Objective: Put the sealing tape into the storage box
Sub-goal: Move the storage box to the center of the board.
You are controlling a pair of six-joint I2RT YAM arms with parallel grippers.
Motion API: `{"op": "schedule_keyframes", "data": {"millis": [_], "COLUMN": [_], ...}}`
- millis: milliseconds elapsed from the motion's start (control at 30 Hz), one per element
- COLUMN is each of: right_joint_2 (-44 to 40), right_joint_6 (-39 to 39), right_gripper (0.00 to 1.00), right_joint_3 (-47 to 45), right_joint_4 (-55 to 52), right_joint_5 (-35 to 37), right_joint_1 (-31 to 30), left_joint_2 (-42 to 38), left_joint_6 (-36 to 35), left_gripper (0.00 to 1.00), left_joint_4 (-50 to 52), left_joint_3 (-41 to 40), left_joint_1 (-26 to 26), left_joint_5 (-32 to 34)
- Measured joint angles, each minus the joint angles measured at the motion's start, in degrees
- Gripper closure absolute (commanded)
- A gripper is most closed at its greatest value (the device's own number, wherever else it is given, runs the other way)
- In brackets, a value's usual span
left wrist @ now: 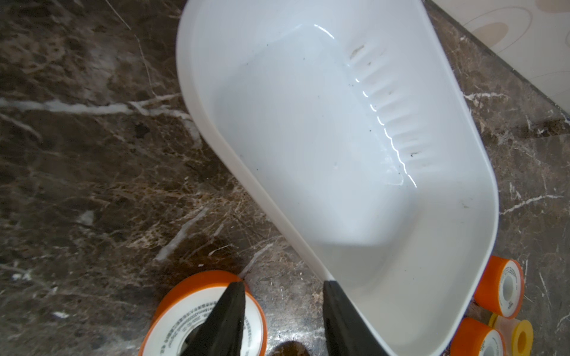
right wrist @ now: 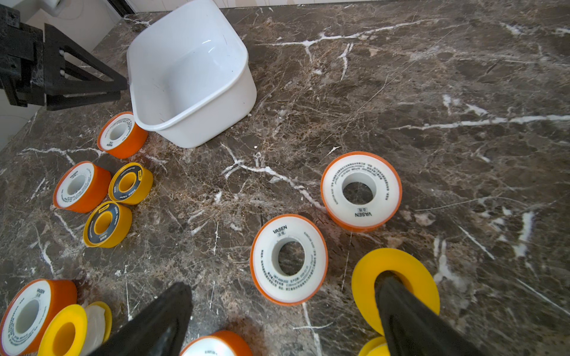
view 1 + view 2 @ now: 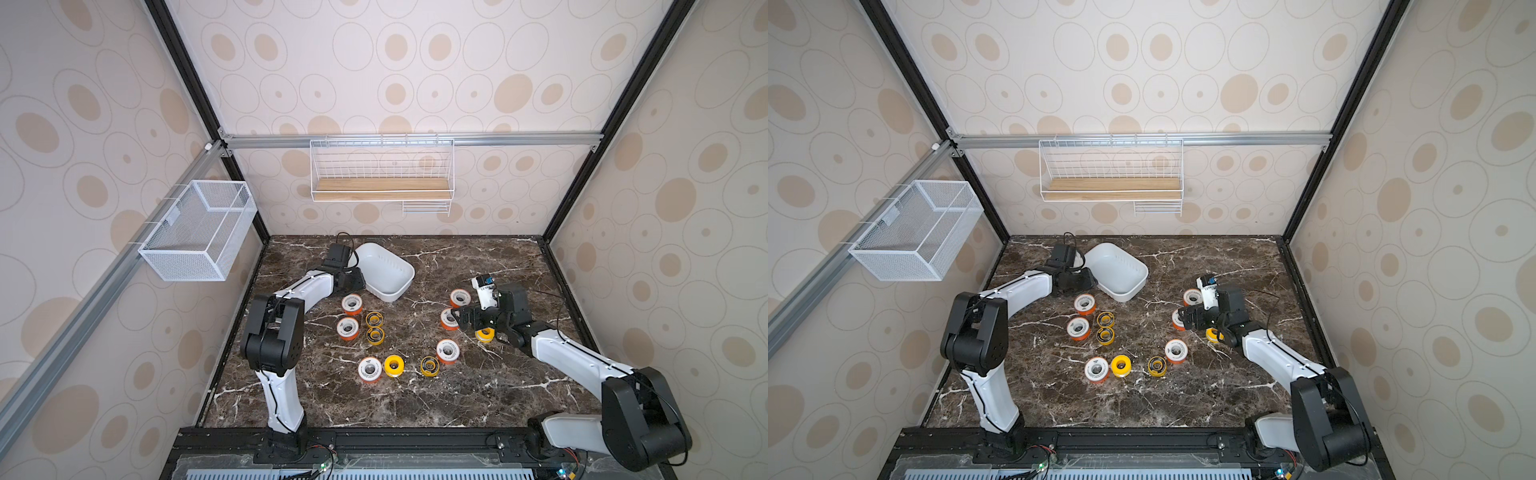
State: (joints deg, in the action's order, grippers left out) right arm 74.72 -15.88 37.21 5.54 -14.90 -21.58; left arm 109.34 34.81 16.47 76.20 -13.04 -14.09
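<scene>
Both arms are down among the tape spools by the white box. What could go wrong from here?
One: the left gripper has one finger over an orange spool and the other at the storage box rim. Closing there may pinch or shove the box instead of the spool.
Two: the right gripper, wide open, frames a white-faced spool, but one finger sits over a plain yellow spool. Going down may knock that one aside.

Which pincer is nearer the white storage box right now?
Left. The left pincer is right at the storage box's rim; the right pincer hangs over spools farther off, well clear of it.
</scene>
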Motion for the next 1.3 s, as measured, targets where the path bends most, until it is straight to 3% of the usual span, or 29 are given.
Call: {"op": "schedule_keyframes", "data": {"millis": [400,733,1300], "right_joint_2": [2.6,2.6,2.6], "right_joint_6": [0.1,0.2,0.3], "right_gripper": [0.00,0.00,0.00], "right_joint_3": [0.4,0.4,0.4], "right_joint_4": [-0.5,-0.5,-1.4], "right_joint_5": [0.0,0.0,0.2], "right_joint_1": [0.0,0.0,0.0], "left_joint_2": [1.7,4.8,6.9], "left_joint_6": [-0.2,-0.7,-5.1], "left_gripper": [0.57,0.75,0.85], "left_joint_4": [1.5,2.5,7.9], "left_joint_3": [3.3,6.3,11.0], "left_joint_1": [-1.2,-1.9,-6.5], "left_joint_5": [0.0,-1.7,-3.8]}}
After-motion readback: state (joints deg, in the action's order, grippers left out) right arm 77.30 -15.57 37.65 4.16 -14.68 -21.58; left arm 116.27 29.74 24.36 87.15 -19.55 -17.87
